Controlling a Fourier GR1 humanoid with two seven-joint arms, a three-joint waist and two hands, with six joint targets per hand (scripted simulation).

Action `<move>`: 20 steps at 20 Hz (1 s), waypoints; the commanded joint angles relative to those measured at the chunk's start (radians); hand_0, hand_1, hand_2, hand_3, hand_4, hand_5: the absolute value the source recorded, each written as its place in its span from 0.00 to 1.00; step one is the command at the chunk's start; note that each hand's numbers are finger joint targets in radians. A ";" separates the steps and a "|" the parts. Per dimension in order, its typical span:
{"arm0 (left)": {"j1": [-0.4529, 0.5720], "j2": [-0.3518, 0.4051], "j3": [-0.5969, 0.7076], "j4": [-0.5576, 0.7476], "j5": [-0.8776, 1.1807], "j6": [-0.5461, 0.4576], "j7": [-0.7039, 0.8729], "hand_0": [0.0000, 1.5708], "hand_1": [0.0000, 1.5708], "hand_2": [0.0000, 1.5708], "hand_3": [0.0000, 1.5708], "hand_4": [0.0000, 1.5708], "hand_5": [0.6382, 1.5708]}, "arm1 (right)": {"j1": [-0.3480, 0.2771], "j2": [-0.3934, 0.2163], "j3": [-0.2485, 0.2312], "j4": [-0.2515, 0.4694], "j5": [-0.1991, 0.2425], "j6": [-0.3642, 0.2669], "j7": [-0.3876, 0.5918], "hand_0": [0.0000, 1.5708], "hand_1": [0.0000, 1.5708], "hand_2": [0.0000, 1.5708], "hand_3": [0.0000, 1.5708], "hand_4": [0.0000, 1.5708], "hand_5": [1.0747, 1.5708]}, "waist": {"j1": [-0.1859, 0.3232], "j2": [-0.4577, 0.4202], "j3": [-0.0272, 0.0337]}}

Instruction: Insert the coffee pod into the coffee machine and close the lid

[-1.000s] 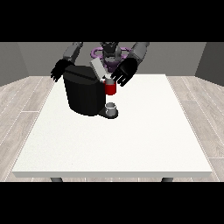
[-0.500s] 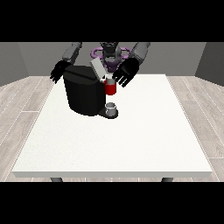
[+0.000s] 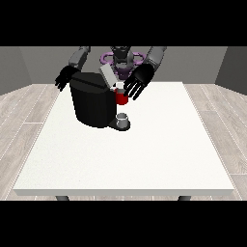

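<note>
Opening beside coffee machine (image 3: 91, 103), hand at view's right (image 3: 138, 82), fingers spread, holding nothing

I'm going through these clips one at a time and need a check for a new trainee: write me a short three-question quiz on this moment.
1. True or false: the coffee machine stands towards the table's far side, near the robot.
2. Which hand is beside the red thing at the machine? A) the hand at the view's right B) the hand at the view's left
3. Fill in: the machine's grey lid is tilted ____.

Key: 1 true; 2 A; 3 up (open).
</note>
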 commanded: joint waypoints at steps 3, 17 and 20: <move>0.004 -0.021 -0.034 0.000 -0.034 -0.034 0.019 0.00 0.00 0.00 0.00 0.00 1.00 | 0.016 -0.010 -0.011 0.027 -0.010 0.015 -0.014 0.00 0.00 0.00 0.00 0.22 1.00 | 0.005 -0.023 -0.0014; 0.080 -0.013 0.014 -0.003 -0.020 -0.031 0.024 0.00 0.00 0.00 0.00 0.00 1.00 | 0.134 0.032 0.033 -0.022 -0.004 0.013 -0.037 0.00 0.00 0.00 0.00 0.28 1.00 | 0.027 -0.131 -0.0018; 0.156 -0.070 0.037 -0.009 0.024 -0.016 -0.003 0.00 0.00 0.00 0.00 0.00 1.00 | 0.143 0.012 0.022 -0.056 -0.014 0.010 0.031 0.00 0.00 0.00 0.00 0.27 1.00 | 0.054 -0.202 -0.0023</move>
